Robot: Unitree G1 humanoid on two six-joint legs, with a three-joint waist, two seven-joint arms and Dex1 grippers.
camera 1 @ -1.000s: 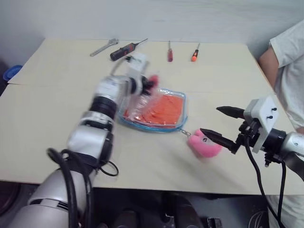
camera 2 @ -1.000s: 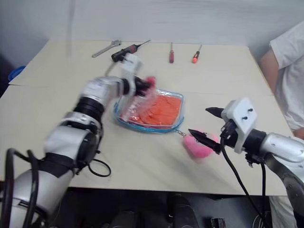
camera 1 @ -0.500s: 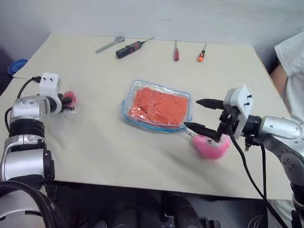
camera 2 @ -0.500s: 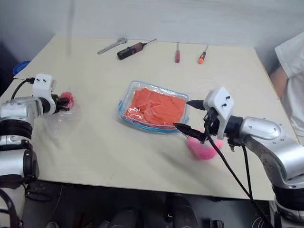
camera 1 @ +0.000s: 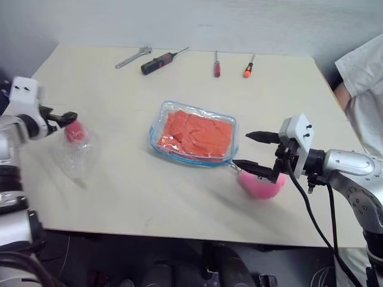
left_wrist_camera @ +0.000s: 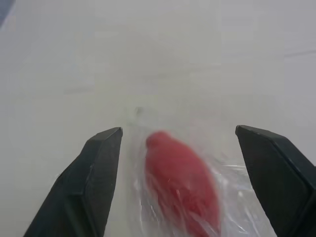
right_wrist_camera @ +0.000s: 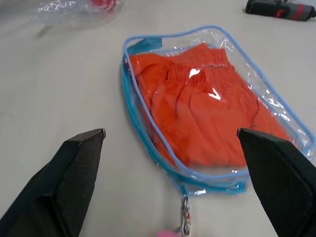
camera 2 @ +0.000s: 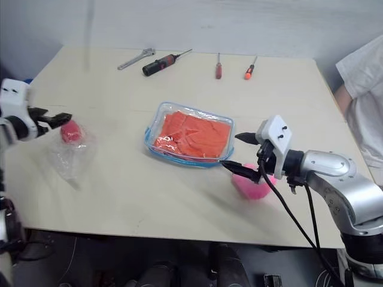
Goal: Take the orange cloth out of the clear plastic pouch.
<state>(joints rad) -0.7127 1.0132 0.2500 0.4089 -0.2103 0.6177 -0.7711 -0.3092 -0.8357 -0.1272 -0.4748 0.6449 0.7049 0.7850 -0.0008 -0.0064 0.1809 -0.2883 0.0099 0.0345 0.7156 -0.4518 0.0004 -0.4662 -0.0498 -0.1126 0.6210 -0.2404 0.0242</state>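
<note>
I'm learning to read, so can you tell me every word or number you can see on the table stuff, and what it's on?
There are no words or numbers that can be read.
The pouch with the orange cloth: no print to see.
The crinkly bag: no print to see.
The black-handled screwdriver: any marks are too small to read.
The wrench and the two small screwdrivers: too small to tell.

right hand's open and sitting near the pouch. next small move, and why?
Probably ease the right hand forward onto the near end of the clear plastic pouch by its zipper trim. It is open just short of that end, above the pink bunny charm, and the orange cloth is fully inside. The left hand is open far off, by the crinkled bag.
</note>
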